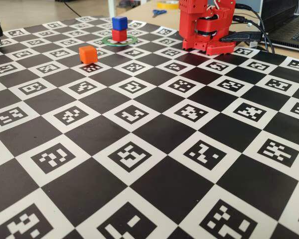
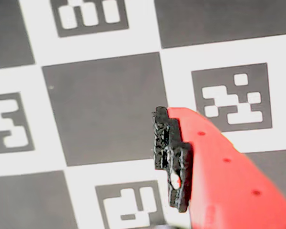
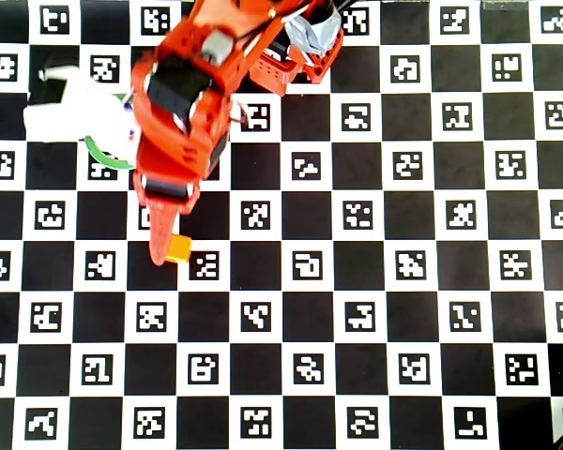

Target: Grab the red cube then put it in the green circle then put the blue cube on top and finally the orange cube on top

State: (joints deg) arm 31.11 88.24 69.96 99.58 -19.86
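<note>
A checkerboard mat [image 1: 154, 149] of marker squares covers the table, desk clutter behind. In the fixed view the blue cube [image 1: 119, 23] sits atop the red cube [image 1: 119, 35] inside the green circle [image 1: 105, 41]; the orange cube [image 1: 88, 54] waits apart, nearer the camera. My next step, I judge: take orange square across its faces, lift it clear above the stack, then lower gently so blue isn't nudged. Overhead, the arm [image 3: 183, 122] reaches over the mat, its tip just beside orange, w/ the stack hidden under it. Gripper [image 2: 178, 162]: only one finger shows in the wrist view, so I can't tell its state; nothing held there.
</note>
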